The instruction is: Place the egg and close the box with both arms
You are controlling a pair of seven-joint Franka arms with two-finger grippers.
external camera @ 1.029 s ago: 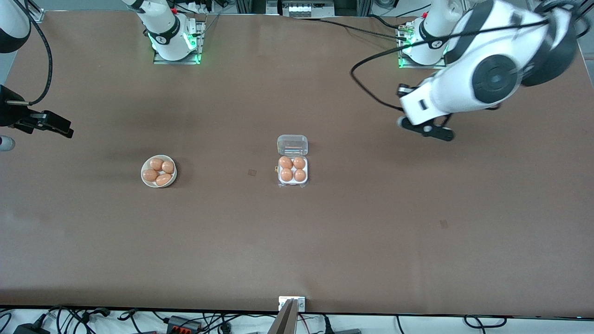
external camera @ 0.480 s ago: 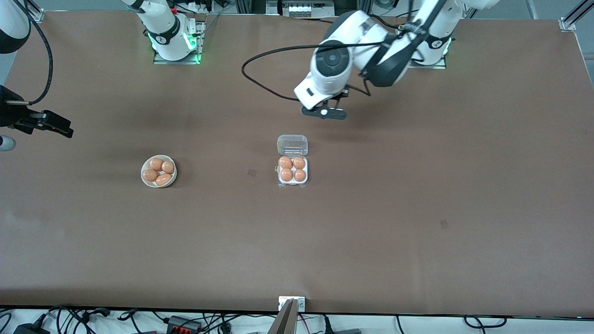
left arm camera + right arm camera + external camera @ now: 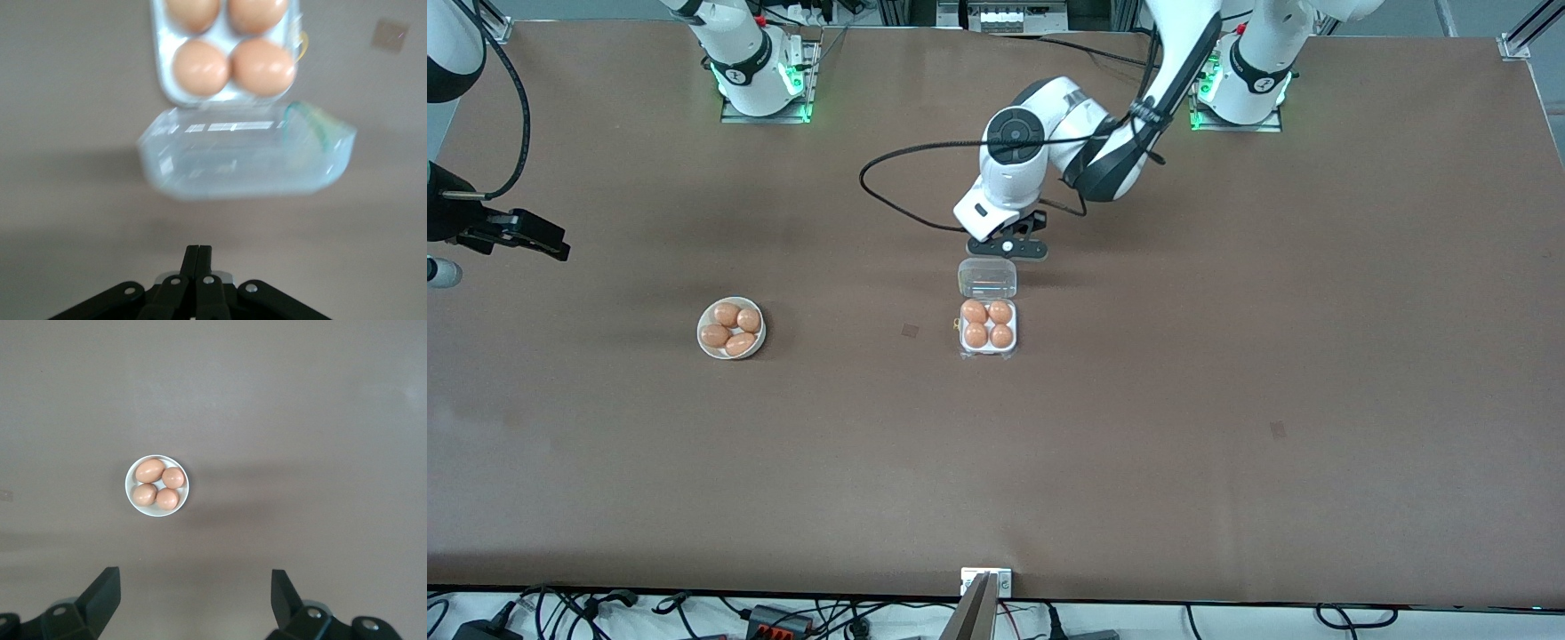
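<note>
While hanging low over the table: left end effector [image 3: 1009, 248], at the lid's edge farthest from the front camera.
Left end effector, fingers: pressed together, clamped on nothing; tips [image 3: 198, 257] meet just short of the clear lid in the left wrist view.
Box [image 3: 988, 339]: near the middle of the table, white, four cells, each filled with an orange-brown egg [image 3: 975, 312].
Lid [image 3: 987, 277]: clear plastic, hinged open, lying flat on the table on the side of the box farther from the front camera.
Lid in the left wrist view [image 3: 247, 159]: between the finger tips and the egg cells, blurred.
Bowl [image 3: 731, 327]: round, white, toward the right arm's end of the table, level with the box, well apart from it.
Bowl contents: four more eggs [image 3: 150, 471], same colour as those in the box.
Right end effector [image 3: 516, 236]: waiting above the table edge at the right arm's end, well apart from the bowl.
Right end effector, fingers [image 3: 105, 593]: spread wide apart, nothing between them.
Table [image 3: 1227, 400]: brown, plain.
</note>
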